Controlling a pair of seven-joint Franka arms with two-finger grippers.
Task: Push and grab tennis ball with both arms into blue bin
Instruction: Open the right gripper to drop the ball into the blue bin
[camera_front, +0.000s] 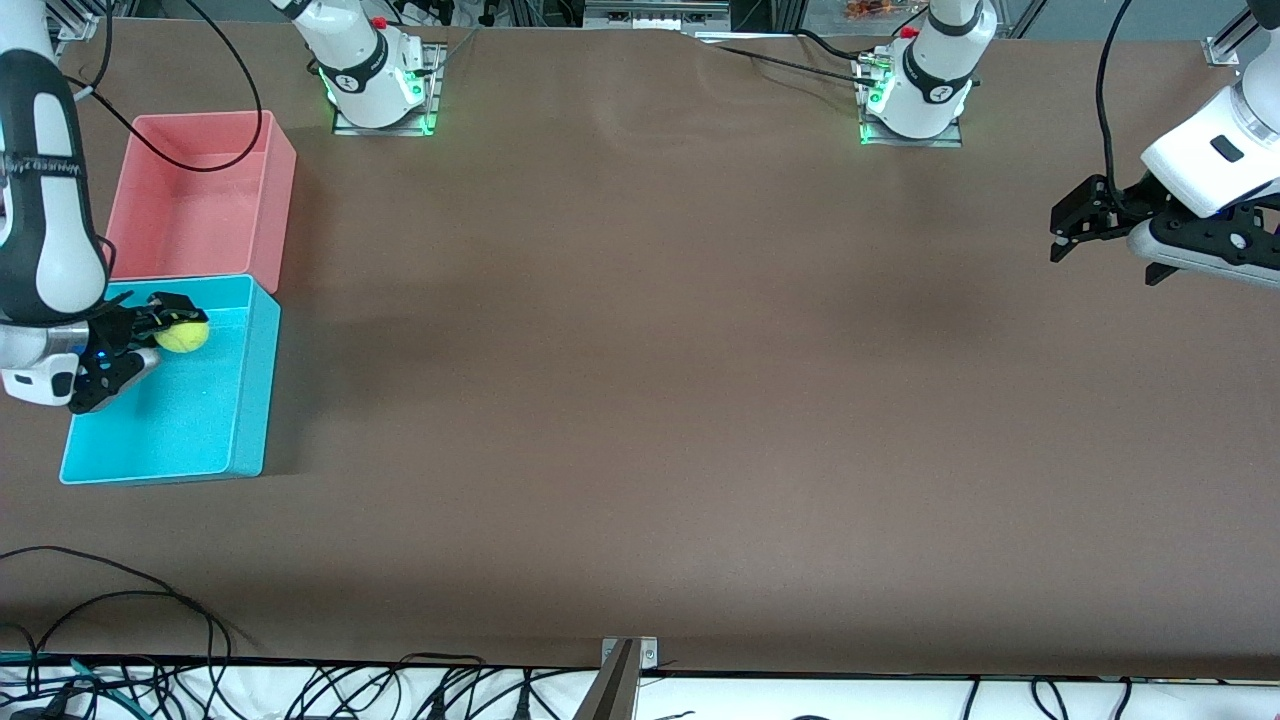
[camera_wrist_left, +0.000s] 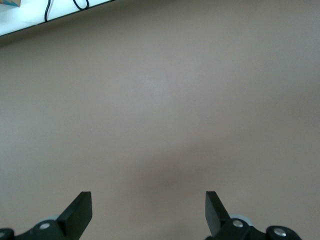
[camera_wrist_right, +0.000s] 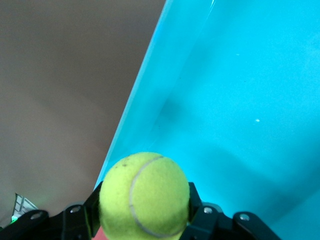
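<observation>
My right gripper (camera_front: 172, 330) is shut on the yellow-green tennis ball (camera_front: 183, 335) and holds it over the blue bin (camera_front: 250, 400), above the part next to the pink bin. In the right wrist view the ball (camera_wrist_right: 144, 194) sits between the two black fingers (camera_wrist_right: 194, 200) with the blue bin's floor and wall (camera_wrist_right: 150, 90) below. My left gripper (camera_front: 1062, 232) is open and empty, in the air over the bare table at the left arm's end. Its two fingertips (camera_wrist_left: 80, 212) stand wide apart over brown tabletop.
A pink bin (camera_front: 270, 180) stands against the blue bin, farther from the front camera. Black cables hang over the pink bin and lie along the table's front edge (camera_front: 120, 590). A metal bracket (camera_front: 628, 655) sits at the front edge.
</observation>
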